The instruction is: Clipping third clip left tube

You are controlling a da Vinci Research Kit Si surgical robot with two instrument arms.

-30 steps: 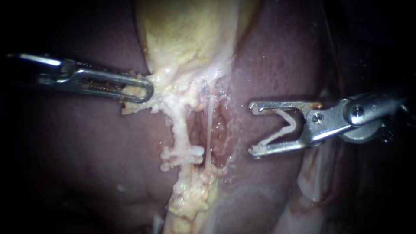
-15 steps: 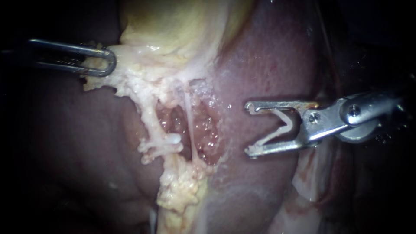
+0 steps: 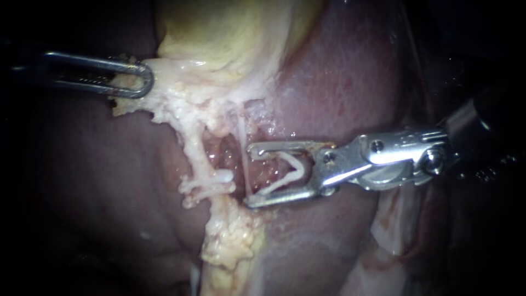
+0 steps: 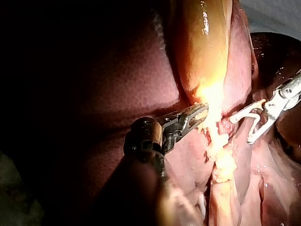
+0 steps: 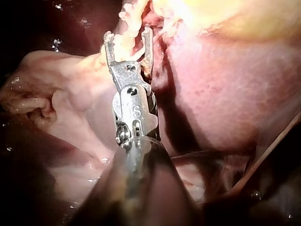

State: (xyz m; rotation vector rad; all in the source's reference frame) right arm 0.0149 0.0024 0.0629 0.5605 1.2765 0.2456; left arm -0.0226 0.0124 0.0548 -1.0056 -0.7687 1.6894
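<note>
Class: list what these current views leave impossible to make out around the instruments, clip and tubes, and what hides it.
Endoscope view: whether the thin tube sits inside the clip in the right instrument; they overlap, depth unclear.
Right wrist view: the tubes; pale tissue ahead of the instrument covers them.
Left wrist view: how much tissue the left instrument grips; glare washes it out.
Endoscope view: the left instrument's shaft, lost in darkness.

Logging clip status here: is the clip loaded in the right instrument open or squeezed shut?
Open. The clip forms a wide V, its two legs spread apart between the widely parted pincer of the right instrument.
</note>
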